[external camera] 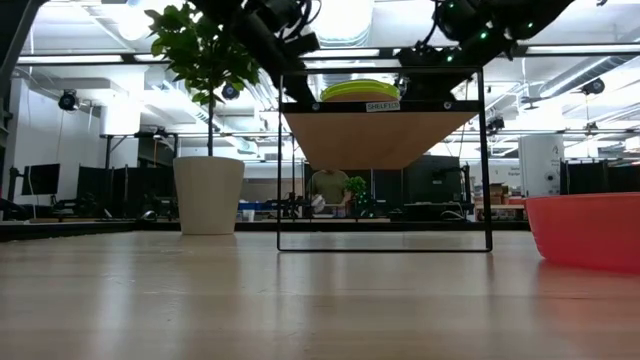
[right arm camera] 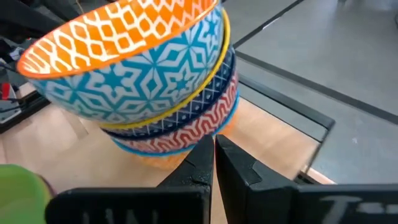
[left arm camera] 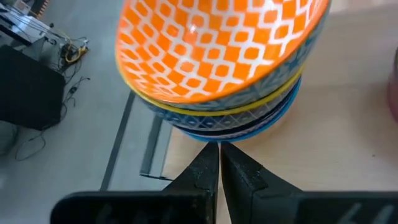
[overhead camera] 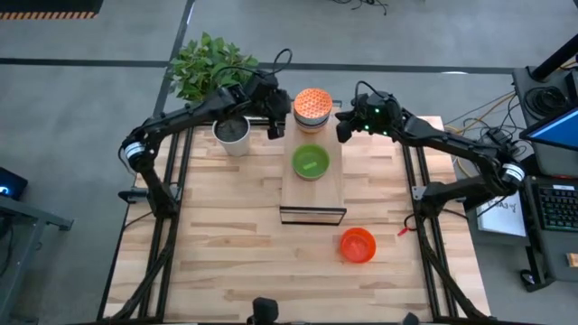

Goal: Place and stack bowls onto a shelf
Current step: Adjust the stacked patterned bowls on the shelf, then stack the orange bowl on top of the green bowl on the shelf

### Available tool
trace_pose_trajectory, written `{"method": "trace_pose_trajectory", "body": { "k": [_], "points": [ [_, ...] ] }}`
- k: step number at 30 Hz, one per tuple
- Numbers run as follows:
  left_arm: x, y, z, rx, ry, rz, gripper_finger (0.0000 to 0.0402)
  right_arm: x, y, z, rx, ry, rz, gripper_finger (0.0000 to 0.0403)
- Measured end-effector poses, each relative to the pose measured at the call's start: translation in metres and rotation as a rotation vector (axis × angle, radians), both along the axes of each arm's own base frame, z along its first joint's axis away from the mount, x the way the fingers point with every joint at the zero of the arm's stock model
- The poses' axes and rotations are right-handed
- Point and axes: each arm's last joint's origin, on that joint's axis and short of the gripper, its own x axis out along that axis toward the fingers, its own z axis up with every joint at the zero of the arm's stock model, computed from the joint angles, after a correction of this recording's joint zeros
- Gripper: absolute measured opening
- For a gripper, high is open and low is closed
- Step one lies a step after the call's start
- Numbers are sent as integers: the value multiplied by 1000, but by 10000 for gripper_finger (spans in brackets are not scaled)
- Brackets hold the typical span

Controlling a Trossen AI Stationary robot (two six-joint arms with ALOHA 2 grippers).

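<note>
Stack of patterned bowls (overhead camera: 311,106) stood at the shelf's (overhead camera: 312,188) far end, green bowl (overhead camera: 310,162) mid-shelf, red bowl (overhead camera: 357,245) on the table (overhead camera: 226,244), left gripper (overhead camera: 275,132) and right gripper (overhead camera: 342,133) flanked the stack, fingers pressed together, empty, plant pot (overhead camera: 233,135) nearby.

Red bowl (external camera: 585,230) cut off by the low view's edge, we see only the green bowl's (external camera: 359,91) rim above the shelf (external camera: 380,135), both arms cropped there.
</note>
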Motion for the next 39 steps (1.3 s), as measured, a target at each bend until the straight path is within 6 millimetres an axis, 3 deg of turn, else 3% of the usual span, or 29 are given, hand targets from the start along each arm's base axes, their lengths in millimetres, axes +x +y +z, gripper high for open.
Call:
{"method": "trace_pose_trajectory", "body": {
  "k": [7,11,18,23,28,33,39],
  "points": [
    [-14,-23,24,-102,-71,-42,0,-20,26,16,58,7,8,9],
    [-15,-55,29,-217,-106,-165,0,-27,58,27,99,-9,90,9],
    [-30,-126,28,-266,-142,-309,0,-28,129,49,159,-133,343,9],
    [-55,-176,11,-320,-227,-419,0,-25,180,49,176,-126,494,9],
    [-80,-217,-21,-318,-355,-583,0,-26,221,45,187,-89,651,9],
    [-100,-237,-45,-322,-497,-683,0,-22,244,36,230,-52,686,9],
    [-113,-244,-56,-433,-544,-670,0,-12,264,21,384,2,666,9]
  ]
}}
